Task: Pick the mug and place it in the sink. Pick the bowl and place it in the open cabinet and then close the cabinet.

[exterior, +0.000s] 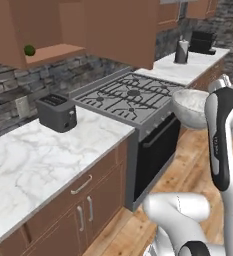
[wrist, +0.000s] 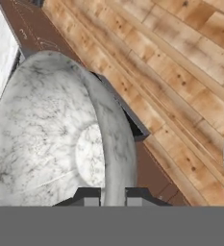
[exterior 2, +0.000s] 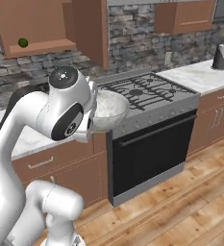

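Gripping the rim of the bowl (wrist: 60, 144), the gripper (wrist: 114, 194) has one dark finger on either side of the bowl's wall, clamped on it, in the hand view. That view looks down past the bowl onto a wooden plank floor (wrist: 180, 72) and the dark front of the oven (wrist: 128, 115).

From the left base camera, the mottled grey-white bowl (exterior: 190, 106) hangs in the air off the front right corner of the gas stove (exterior: 130, 95), partly hidden behind the white arm (exterior: 223, 135). From the right base camera, the bowl (exterior 2: 106, 111) sits tucked against the arm's wrist, in front of the stove (exterior 2: 142, 93) and above the edge of the marble counter (exterior 2: 31, 137).

An open wall cabinet (exterior: 48, 30) stands up on the left, its door (exterior: 120, 30) swung outward, with a small green ball (exterior: 29, 50) resting on its shelf. On the counter (exterior: 33, 160) below it stands a dark toaster (exterior: 57, 113), beside the stove. A roll of paper towel (exterior 2: 222, 56) stands on the far counter to the right of the stove.
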